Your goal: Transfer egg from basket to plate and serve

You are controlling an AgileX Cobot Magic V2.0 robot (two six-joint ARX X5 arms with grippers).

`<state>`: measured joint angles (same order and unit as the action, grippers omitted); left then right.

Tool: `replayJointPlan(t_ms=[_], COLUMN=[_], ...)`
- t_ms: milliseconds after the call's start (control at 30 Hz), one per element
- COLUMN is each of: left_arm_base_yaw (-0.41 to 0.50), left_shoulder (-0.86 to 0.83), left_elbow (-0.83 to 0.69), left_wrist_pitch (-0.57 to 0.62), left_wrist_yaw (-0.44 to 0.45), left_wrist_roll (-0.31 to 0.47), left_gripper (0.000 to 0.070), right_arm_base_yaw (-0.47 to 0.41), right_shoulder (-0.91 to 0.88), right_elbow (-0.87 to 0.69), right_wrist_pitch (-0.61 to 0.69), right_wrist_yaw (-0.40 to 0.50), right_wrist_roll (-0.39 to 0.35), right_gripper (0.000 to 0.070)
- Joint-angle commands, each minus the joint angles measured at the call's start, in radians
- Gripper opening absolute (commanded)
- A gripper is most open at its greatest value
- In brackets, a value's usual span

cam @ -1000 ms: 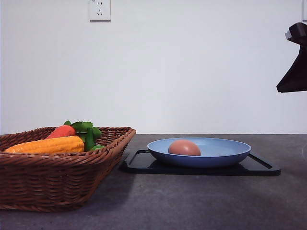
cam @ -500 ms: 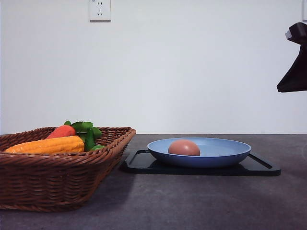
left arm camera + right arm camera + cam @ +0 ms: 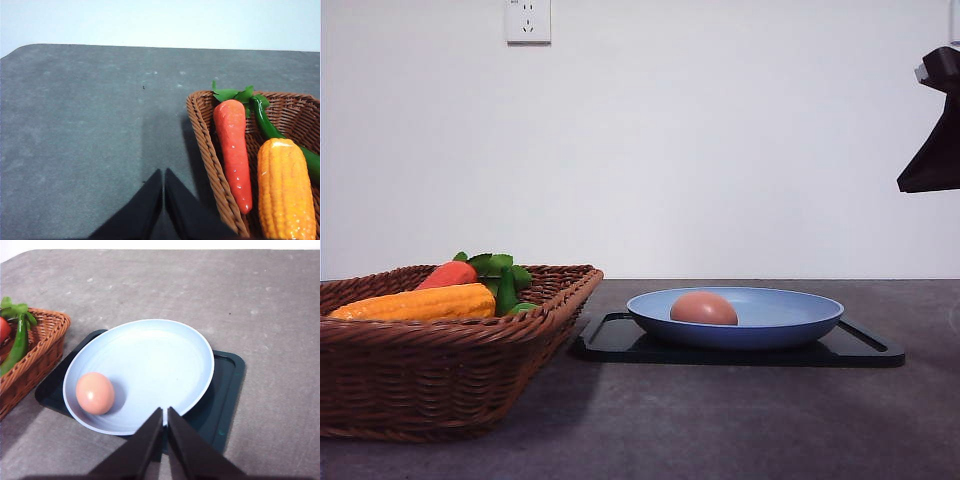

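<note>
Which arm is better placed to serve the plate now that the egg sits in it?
Right. Its shut pincer hangs above the near rim of the plate holding the egg; the left pincer, also shut, hangs over bare table beside the basket.

Lab-like test bench: bare white wall [image 3: 720, 150], wall socket [image 3: 528, 21], grey table [image 3: 720, 420].
</note>
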<state>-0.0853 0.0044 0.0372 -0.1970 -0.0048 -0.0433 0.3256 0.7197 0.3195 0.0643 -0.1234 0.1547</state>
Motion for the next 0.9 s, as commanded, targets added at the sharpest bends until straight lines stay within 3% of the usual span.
replayJointPlan(t_ms=[0, 367, 633, 867], left_arm_base_yaw=[0.0, 0.0, 0.0, 0.0], left_shoulder=[-0.001, -0.001, -0.001, -0.001], left_elbow=[-0.022, -0.022, -0.022, -0.022], left_wrist_pitch=[-0.012, -0.013, -0.012, -0.012], left_wrist_yaw=[0.002, 0.002, 0.001, 0.001], left_wrist_roll=[-0.002, -0.002, -0.002, -0.002], left_gripper=[0.0, 0.0, 0.0, 0.0], right_arm_base_yaw=[0.004, 0.006, -0.051, -0.172], right_shoulder=[0.004, -0.061, -0.365, -0.583], right_elbow=[0.008, 0.007, -0.028, -0.131], right_wrist_pitch=[0.01, -0.016, -0.021, -0.02], right_wrist_yaw=[0.001, 0.005, 0.098, 0.098], right_wrist_roll=[0.01, 0.004, -0.203, -0.215], right_gripper=[0.0, 0.0, 0.0, 0.0])
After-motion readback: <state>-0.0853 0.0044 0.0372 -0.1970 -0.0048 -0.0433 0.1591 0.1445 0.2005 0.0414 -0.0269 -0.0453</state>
